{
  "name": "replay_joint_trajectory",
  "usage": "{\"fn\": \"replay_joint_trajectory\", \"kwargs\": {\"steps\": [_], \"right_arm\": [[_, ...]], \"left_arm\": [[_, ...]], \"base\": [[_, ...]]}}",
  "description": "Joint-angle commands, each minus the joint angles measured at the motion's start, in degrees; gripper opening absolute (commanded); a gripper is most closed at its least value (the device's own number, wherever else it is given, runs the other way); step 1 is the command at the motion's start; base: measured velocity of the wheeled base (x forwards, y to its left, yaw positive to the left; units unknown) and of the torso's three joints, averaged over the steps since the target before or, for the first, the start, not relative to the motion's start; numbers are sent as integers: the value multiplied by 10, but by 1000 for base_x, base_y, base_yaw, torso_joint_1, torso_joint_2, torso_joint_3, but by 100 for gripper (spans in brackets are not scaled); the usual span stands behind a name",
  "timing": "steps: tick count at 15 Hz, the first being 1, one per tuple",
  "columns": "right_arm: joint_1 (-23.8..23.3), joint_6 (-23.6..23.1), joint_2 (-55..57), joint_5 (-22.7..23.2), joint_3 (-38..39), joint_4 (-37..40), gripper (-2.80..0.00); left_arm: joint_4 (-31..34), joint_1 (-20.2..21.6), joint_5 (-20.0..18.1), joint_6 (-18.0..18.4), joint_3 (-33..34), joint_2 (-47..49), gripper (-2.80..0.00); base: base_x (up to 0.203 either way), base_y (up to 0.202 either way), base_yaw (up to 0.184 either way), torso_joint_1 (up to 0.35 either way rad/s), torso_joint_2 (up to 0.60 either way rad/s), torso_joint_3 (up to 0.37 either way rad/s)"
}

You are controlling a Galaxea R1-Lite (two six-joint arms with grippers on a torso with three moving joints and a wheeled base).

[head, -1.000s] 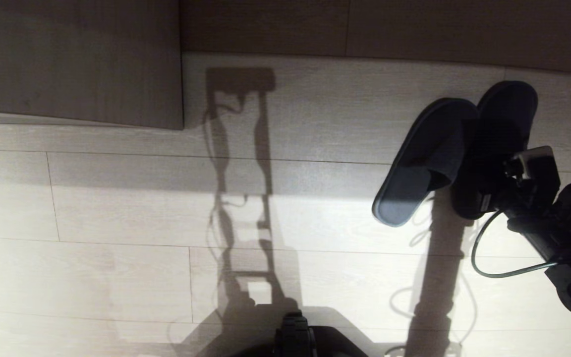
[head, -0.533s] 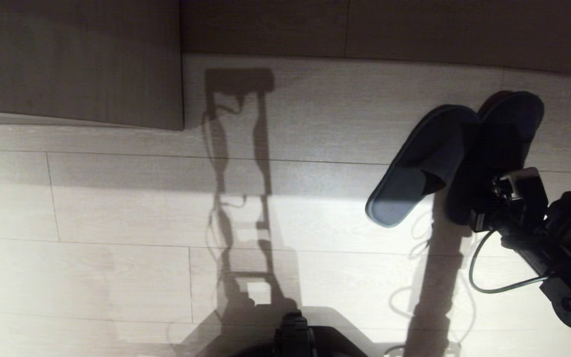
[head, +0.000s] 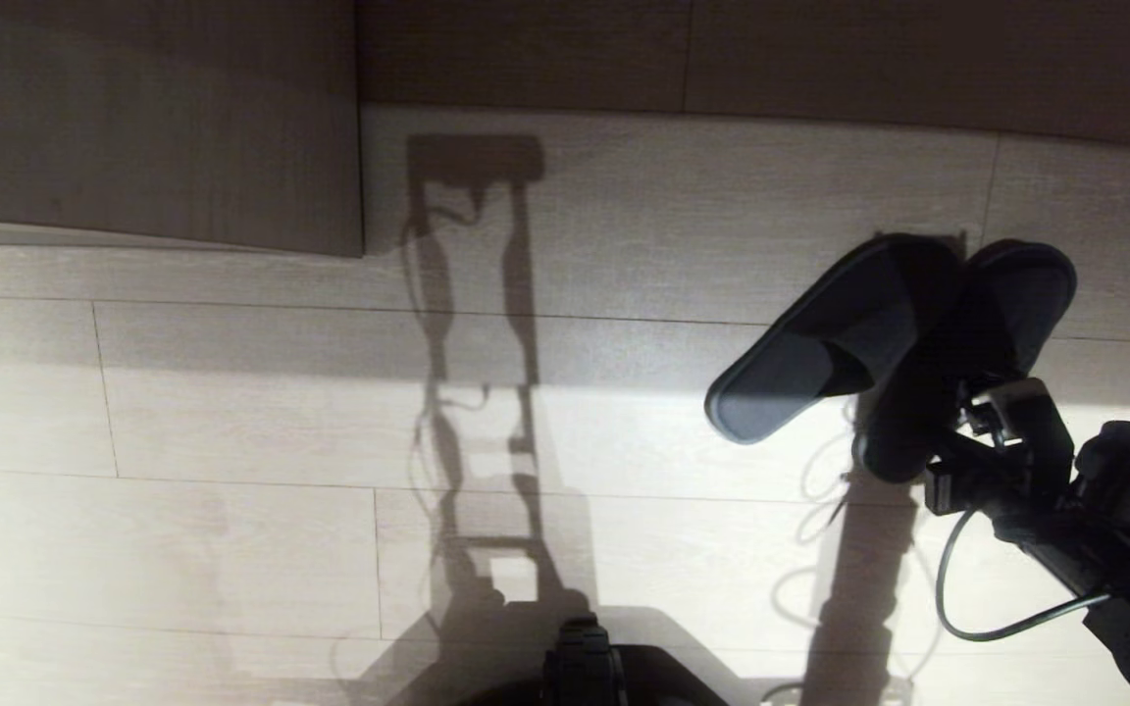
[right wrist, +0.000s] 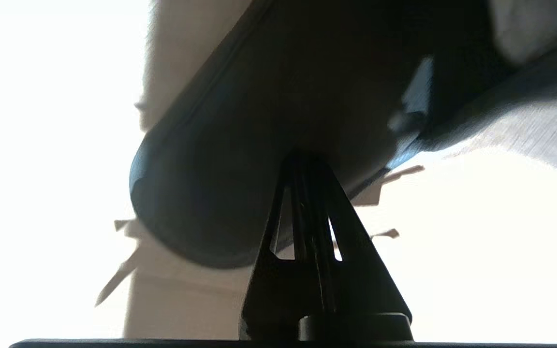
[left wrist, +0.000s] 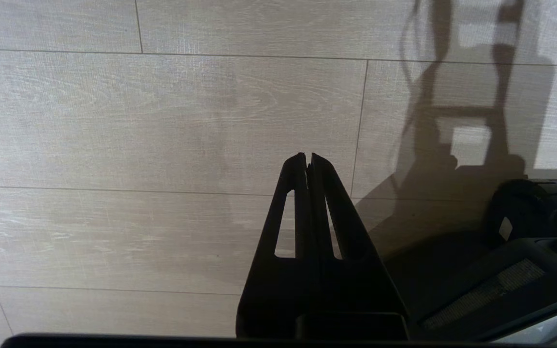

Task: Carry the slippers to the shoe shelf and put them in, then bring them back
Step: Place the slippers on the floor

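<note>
Two dark slippers (head: 825, 353) appear as one pair, side by side on the floor. Two grippers: the right gripper (right wrist: 307, 166) and the left gripper (left wrist: 306, 157), one on each of two arms. One wood-laminate panel (head: 148, 118) stands at the far left, one cable (head: 997, 618) loops beside the right arm

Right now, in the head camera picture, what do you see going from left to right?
Brown wood panel → the robot's long shadow on the floor → the two slippers, lying on the floor → the right claw shut against one of them, with its black arm behind.
</note>
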Motion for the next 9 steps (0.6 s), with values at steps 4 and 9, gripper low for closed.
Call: {"fn": "replay_joint_trajectory", "kwargs": {"steps": [4, 9], "right_arm": [[30, -1, 0, 0, 16, -7, -280], [122, 5, -54, -2, 33, -3, -280]], "left_arm": [[-1, -1, 0, 0, 0, -1, -280], [0, 0, 0, 0, 0, 0, -280]], "base": [[0, 0, 0, 0, 0, 0], [0, 0, 0, 0, 0, 0]]}}
